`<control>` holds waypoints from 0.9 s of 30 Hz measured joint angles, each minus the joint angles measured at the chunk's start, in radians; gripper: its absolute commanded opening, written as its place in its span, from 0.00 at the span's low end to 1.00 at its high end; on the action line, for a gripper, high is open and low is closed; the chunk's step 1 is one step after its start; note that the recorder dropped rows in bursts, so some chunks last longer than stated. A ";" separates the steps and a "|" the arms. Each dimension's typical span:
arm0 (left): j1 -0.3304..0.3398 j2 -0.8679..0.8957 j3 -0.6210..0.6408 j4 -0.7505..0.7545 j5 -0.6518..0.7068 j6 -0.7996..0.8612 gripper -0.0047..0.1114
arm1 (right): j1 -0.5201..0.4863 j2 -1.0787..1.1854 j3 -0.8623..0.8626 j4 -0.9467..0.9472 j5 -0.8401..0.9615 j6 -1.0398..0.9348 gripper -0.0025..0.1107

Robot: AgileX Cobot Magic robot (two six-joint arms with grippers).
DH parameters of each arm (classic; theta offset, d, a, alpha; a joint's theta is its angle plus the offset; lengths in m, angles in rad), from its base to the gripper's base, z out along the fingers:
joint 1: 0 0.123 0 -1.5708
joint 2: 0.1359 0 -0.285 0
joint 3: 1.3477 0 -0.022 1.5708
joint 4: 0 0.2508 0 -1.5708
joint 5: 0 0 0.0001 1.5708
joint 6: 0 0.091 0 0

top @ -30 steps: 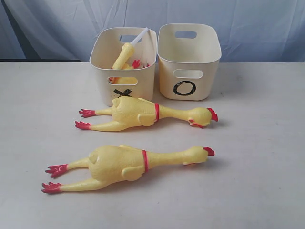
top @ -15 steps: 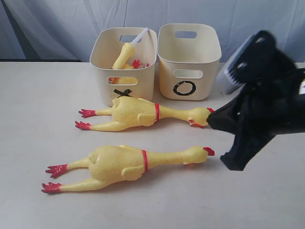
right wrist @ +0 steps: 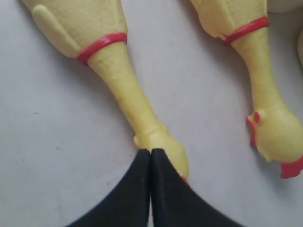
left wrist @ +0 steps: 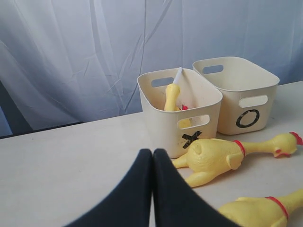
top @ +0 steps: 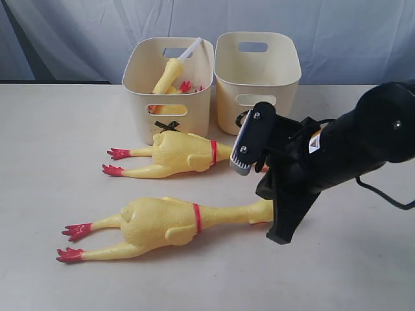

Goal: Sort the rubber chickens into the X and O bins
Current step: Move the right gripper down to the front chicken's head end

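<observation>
Two long rubber chickens lie on the table, the near one (top: 162,220) (right wrist: 123,80) (left wrist: 258,210) and the far one (top: 181,152) (left wrist: 218,156), its head (right wrist: 277,137) showing in the right wrist view. The X bin (top: 194,120) (left wrist: 161,118) holds smaller chickens (top: 170,74) (left wrist: 171,97). Beside it stands the O bin (top: 227,97) (left wrist: 227,101), its inside hidden. My right gripper (top: 280,234) (right wrist: 151,152) is shut and empty, hovering at the near chicken's head; the arm hides both heads in the exterior view. My left gripper (left wrist: 152,152) is shut, empty, well back from the bins.
A white stick (top: 191,48) leans out of the X bin. A pale curtain (top: 65,32) hangs behind the table's back edge. The right arm's cable (top: 382,194) trails over the table on the right.
My right arm has swung in from the right and further left, now covering both long chickens' heads. The chickens and bins have not moved.
</observation>
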 measured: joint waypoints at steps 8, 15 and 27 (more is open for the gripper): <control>0.000 -0.031 0.000 0.009 0.004 0.000 0.04 | 0.000 0.070 -0.002 -0.004 -0.011 -0.078 0.02; 0.000 -0.033 0.000 0.009 0.004 0.000 0.04 | 0.004 0.115 -0.002 -0.014 -0.077 -0.096 0.30; 0.000 -0.033 0.000 0.009 0.006 0.000 0.04 | 0.004 0.159 -0.004 -0.002 -0.140 -0.098 0.54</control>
